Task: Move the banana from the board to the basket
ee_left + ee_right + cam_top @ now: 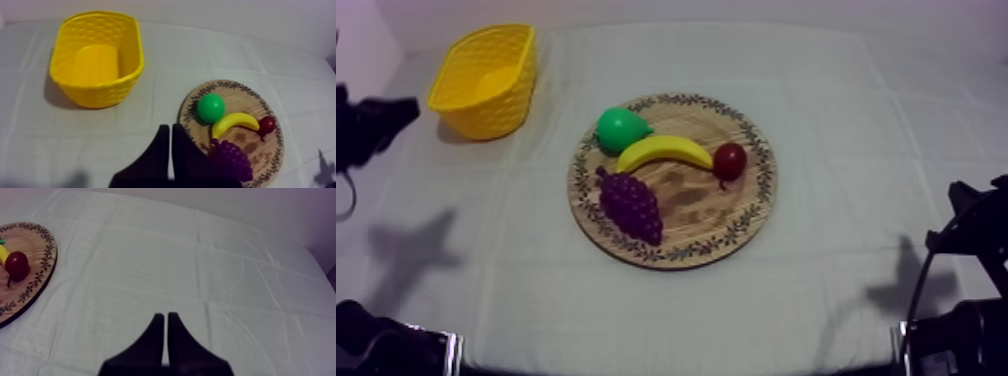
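Left pincer (170, 129) and right pincer (166, 317) both closed to wedges

bench (816, 100): carries the basket and the board, which stand well apart.
basket (496, 118): at the bench's far left, behind and to the left of the board.
board (706, 215): in the middle of the bench, with four fruits lying on it.
pear (621, 129): at the board's rear left, touching the banana from behind.
banana (664, 151): lies crosswise on the board, between the pear and the small red fruit.
small red fruit (729, 160): at the banana's right end, right of the board's centre.
grapes (631, 205): at the board's front left, just before the banana's left end.
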### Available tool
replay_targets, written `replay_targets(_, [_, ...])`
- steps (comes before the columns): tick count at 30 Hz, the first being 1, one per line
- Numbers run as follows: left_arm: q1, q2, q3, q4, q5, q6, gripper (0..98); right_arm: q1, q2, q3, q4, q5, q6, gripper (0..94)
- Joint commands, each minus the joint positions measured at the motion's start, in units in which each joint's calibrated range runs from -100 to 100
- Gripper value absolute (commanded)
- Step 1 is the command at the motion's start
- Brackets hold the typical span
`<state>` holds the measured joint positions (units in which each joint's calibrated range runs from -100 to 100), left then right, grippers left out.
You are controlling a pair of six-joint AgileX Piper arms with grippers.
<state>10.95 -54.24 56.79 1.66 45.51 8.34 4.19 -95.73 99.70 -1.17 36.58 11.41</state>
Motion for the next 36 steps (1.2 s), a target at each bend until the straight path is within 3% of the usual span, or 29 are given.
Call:
replay_targets(1, [-0.66,22.44,-17.62,2.38,4.25,-0.85,0.1,0.02,-0.02,-0.03,0.02,0.04,-0.02,0.3])
replay_targets(4, [0.15,32.98,-22.27,4.84,4.88,-1.92,0.1,0.02,-0.02,-0.03,0.02,0.04,0.00,0.3])
replay_targets(14, [6.28,54.35,-33.90,8.47,4.44,-4.77,0.3,0.02,-0.02,-0.03,0.02,0.04,-0.01,0.3])
replay_targets(25, [12.66,62.51,-44.28,8.34,9.97,-5.92,0.5,0.02,-0.02,-0.03,0.02,0.04,-0.01,0.3])
replay_targets(36, [17.42,69.98,-52.32,6.07,15.04,-2.16,0.7,0.02,-0.02,-0.03,0.02,0.04,-0.01,0.3])
